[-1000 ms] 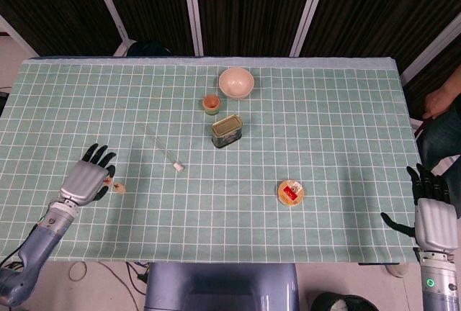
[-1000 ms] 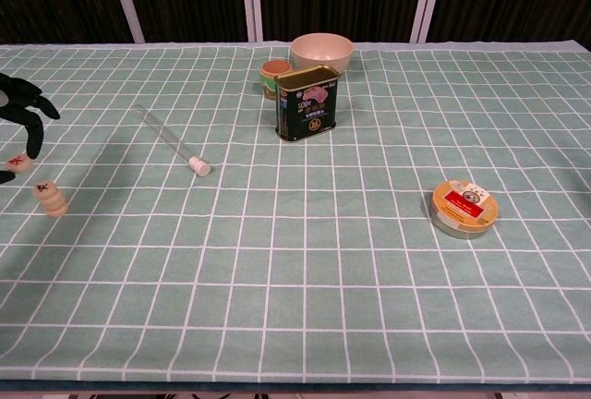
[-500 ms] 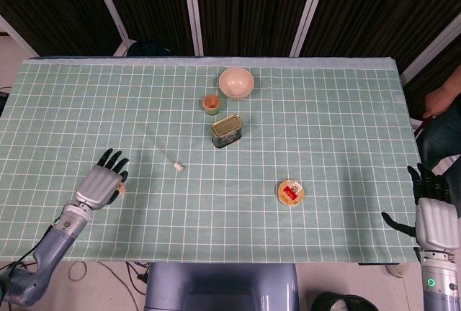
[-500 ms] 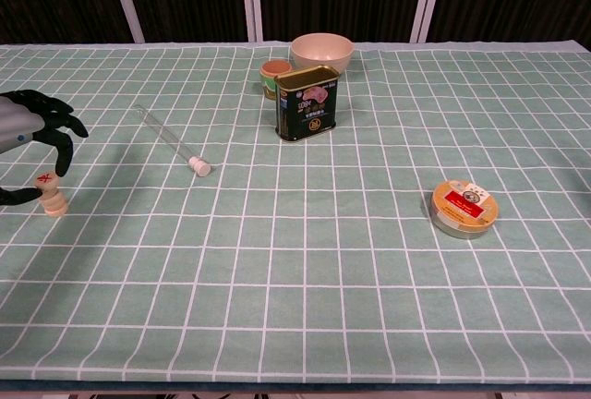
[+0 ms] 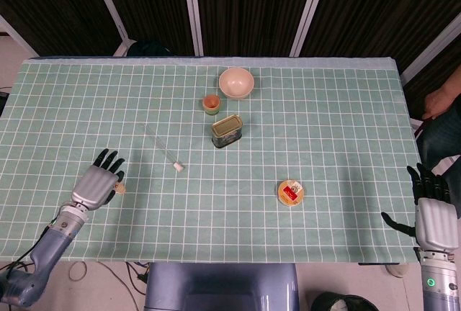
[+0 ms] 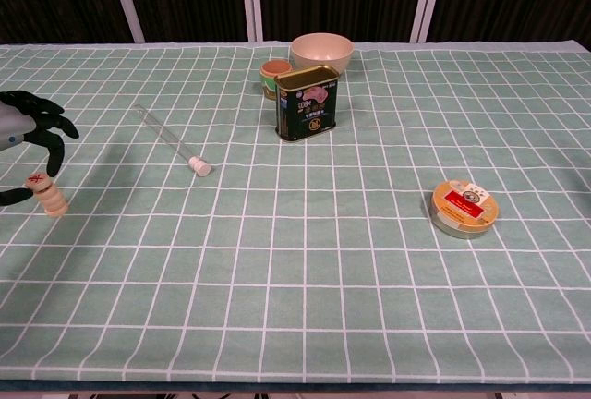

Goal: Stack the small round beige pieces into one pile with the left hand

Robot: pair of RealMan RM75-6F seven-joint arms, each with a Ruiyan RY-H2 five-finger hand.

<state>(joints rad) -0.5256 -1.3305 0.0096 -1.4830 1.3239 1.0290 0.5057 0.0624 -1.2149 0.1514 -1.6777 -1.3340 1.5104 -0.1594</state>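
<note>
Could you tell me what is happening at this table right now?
The left robot hand is at the pile of small round beige pieces near the table's left edge, fingers spread around the top of the pile; whether it touches the top piece cannot be told. The pieces stand as one short stack. The right robot hand rests open off the table's right edge. A glass tube, a tin can, a bowl and a round tin lie untouched.

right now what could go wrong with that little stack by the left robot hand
The pile of beige pieces stands several high with the left robot hand close around it, fingers over the top. Pulling away carelessly could clip it and topple it. In the head view the robot hand hides most of the pile, so alignment is hard to check.
</note>
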